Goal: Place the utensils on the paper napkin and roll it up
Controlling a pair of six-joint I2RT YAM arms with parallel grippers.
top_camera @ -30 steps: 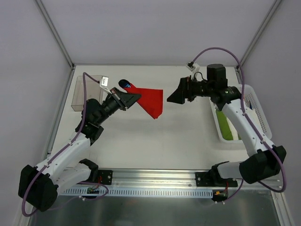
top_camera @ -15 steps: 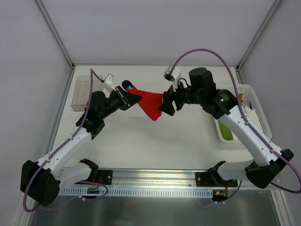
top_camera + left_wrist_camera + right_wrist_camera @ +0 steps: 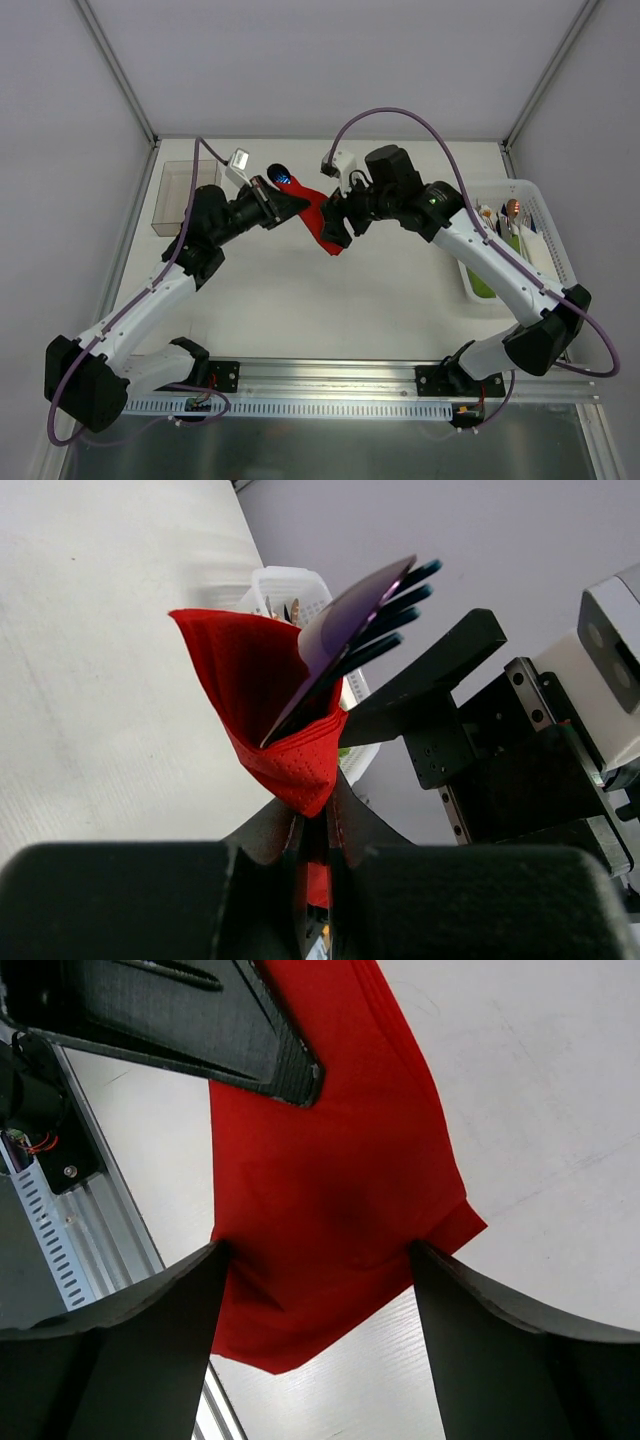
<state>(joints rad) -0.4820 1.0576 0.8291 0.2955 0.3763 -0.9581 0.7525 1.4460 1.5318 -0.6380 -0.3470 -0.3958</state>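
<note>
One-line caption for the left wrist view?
Left gripper pinches a folded red paper napkin holding iridescent purple metal utensils.

1. The paper napkin [image 3: 250, 675] is bright red, with a fine dotted emboss.
2. The utensils [image 3: 352, 615] show glossy purple and dark blue.
3. The basket [image 3: 550, 220] is white; the bundle [image 3: 483, 285] in it, green.
4. The cable [image 3: 395, 112] is purple.

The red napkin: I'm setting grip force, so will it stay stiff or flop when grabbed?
Probably floppy: the paper napkin drapes in soft folds where the left end effector pinches it. Likely light, but the utensils jutting from its fold might slip out if tilted. The open right end effector straddling it could crumple it easily.
</note>
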